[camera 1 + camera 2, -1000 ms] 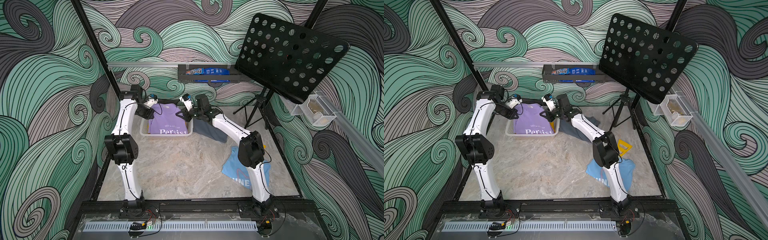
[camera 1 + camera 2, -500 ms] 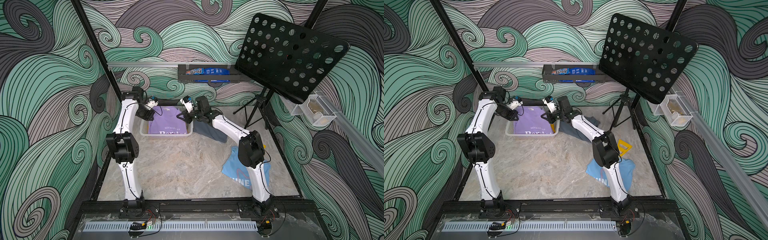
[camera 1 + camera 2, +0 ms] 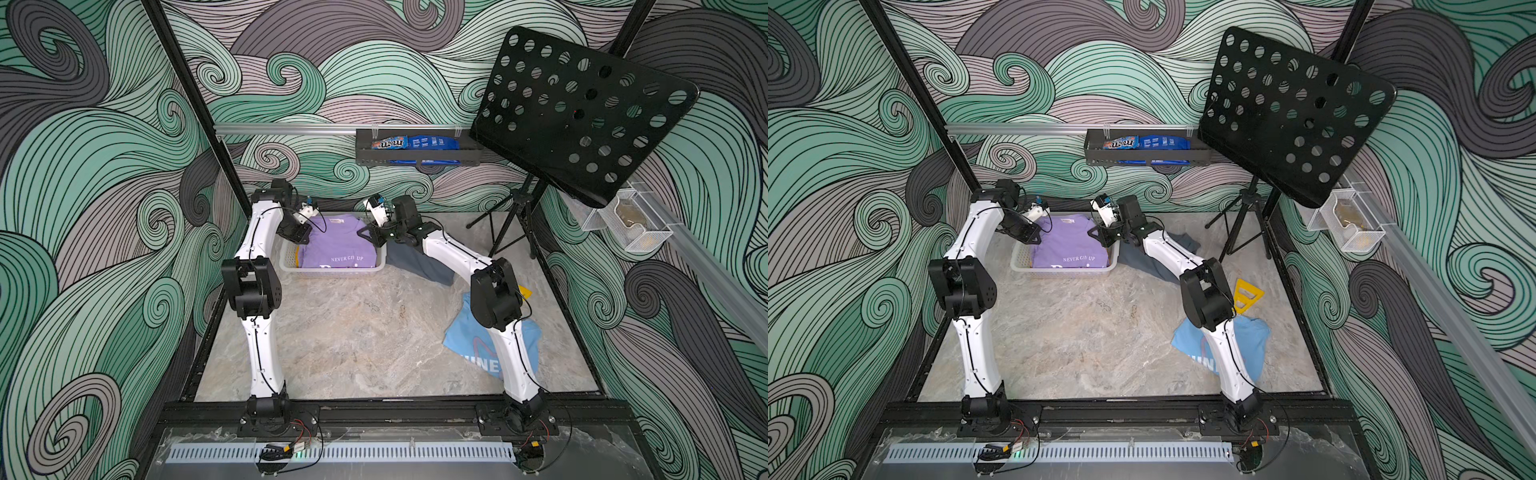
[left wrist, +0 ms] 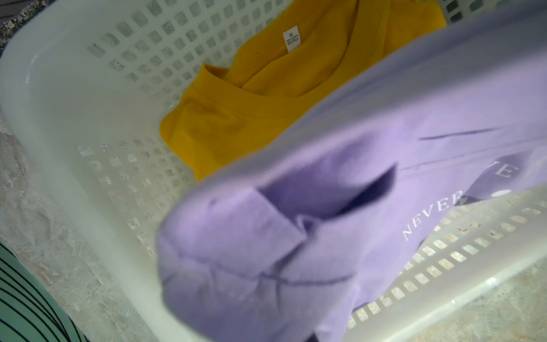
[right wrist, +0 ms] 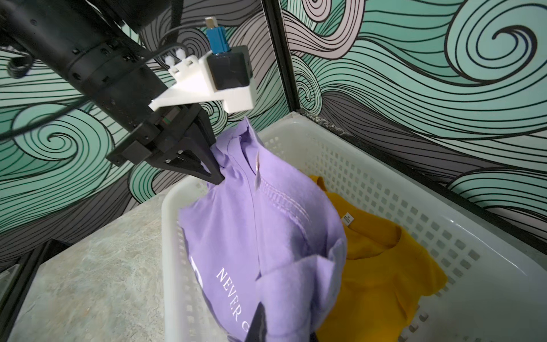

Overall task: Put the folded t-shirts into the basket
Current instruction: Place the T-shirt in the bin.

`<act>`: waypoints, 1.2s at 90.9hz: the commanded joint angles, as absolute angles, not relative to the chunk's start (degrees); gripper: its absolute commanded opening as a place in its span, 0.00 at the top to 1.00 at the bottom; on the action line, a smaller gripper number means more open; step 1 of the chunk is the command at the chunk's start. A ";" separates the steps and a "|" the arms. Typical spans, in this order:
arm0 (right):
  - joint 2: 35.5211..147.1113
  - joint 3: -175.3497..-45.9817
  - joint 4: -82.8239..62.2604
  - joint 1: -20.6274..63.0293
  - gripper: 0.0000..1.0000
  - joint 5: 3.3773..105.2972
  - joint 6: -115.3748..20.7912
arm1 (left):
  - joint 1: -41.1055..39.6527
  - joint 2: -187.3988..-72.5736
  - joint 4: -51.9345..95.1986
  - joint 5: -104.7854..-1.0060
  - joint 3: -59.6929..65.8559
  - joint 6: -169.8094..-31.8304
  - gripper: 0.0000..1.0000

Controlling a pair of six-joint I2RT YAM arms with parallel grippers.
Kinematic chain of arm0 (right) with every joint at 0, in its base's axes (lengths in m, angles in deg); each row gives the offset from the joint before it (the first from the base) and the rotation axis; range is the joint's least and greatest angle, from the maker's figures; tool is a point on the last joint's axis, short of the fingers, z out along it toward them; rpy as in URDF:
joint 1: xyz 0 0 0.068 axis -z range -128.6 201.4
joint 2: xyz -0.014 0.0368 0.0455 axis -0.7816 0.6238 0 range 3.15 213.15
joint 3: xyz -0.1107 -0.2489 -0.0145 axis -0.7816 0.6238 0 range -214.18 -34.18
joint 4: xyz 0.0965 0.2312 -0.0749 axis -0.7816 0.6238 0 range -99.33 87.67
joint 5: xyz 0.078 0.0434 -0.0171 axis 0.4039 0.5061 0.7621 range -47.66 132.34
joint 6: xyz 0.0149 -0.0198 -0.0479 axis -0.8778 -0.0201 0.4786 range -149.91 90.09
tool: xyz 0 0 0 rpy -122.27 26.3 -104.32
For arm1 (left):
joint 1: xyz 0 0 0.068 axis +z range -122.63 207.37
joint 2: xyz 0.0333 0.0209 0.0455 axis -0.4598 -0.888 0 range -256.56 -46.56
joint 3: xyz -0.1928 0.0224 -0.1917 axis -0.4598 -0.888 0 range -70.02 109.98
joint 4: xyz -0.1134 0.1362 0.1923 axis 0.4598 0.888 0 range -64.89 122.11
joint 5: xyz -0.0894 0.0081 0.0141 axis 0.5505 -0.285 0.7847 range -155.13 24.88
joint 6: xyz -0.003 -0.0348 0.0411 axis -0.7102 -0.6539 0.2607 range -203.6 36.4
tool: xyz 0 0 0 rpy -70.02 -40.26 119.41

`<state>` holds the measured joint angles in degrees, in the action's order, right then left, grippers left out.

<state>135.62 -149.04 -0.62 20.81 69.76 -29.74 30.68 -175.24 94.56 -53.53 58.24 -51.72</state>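
Note:
The lilac t-shirt [image 3: 336,245] [image 3: 1065,245] hangs stretched between my two grippers and sags into the white basket [image 3: 332,269] [image 3: 1059,272]. My left gripper [image 3: 305,239] [image 5: 217,177] is shut on one upper corner. My right gripper [image 3: 365,232] [image 3: 1094,232] is shut on the opposite corner, with one dark fingertip [image 5: 257,325] showing under bunched cloth. The mustard t-shirt [image 4: 266,103] [image 5: 384,266] lies on the basket floor below. On the table to the right of the basket lies the dark grey t-shirt [image 3: 415,262]. The light blue t-shirt [image 3: 469,349] lies near the front right, partly under my right arm.
A black perforated music stand [image 3: 582,108] on a tripod leans over the back right. A black shelf [image 3: 415,160] with snack packets hangs on the back wall. A wire-mesh holder [image 3: 623,224] is on the right wall. A yellow triangle [image 3: 1246,295] lies beside my right arm.
Both grippers have carried the lilac t-shirt down and back into the basket. Its large white print has sunk behind the front wall.

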 commanded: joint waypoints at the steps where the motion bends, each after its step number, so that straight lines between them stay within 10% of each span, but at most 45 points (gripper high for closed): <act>1: 138.42 -152.75 -0.60 21.20 0.83 68.73 -28.32 | 31.06 -176.90 91.74 -54.31 60.08 -52.08 0.88; 64: 141.33 -169.53 7.47 24.04 0.24 61.04 -21.74 | 28.69 -174.93 73.48 -69.49 59.47 -61.43 0.38; 109: 96.23 -111.42 15.90 36.25 0.01 61.53 -6.34 | 28.56 -142.18 80.73 -40.65 29.06 -62.60 0.05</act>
<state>101.54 -123.01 9.74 32.11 63.38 -12.85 28.85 -148.16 78.04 -52.22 36.54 -62.80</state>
